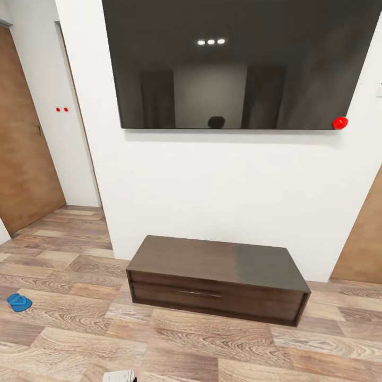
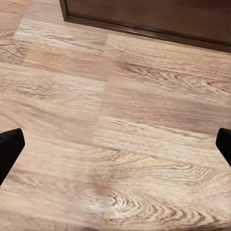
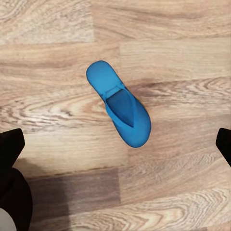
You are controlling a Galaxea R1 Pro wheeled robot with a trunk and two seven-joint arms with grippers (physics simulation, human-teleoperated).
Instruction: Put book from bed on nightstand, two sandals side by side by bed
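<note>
Sandal (image 3: 119,110) flat on floor (image 3: 183,43), straight ahead between right claw (image 3: 115,149) fingers, long axis skewed to them; both claws released, empty.

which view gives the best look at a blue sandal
The right wrist view: one sandal lies whole on the wood floor, strap and sole clear. The head view catches a blue sandal small at its left edge. The left wrist view shows floor and the cabinet's base.

Left pincer (image 2: 115,144) spread wide, right pincer (image 3: 115,144) spread wide, both empty
</note>
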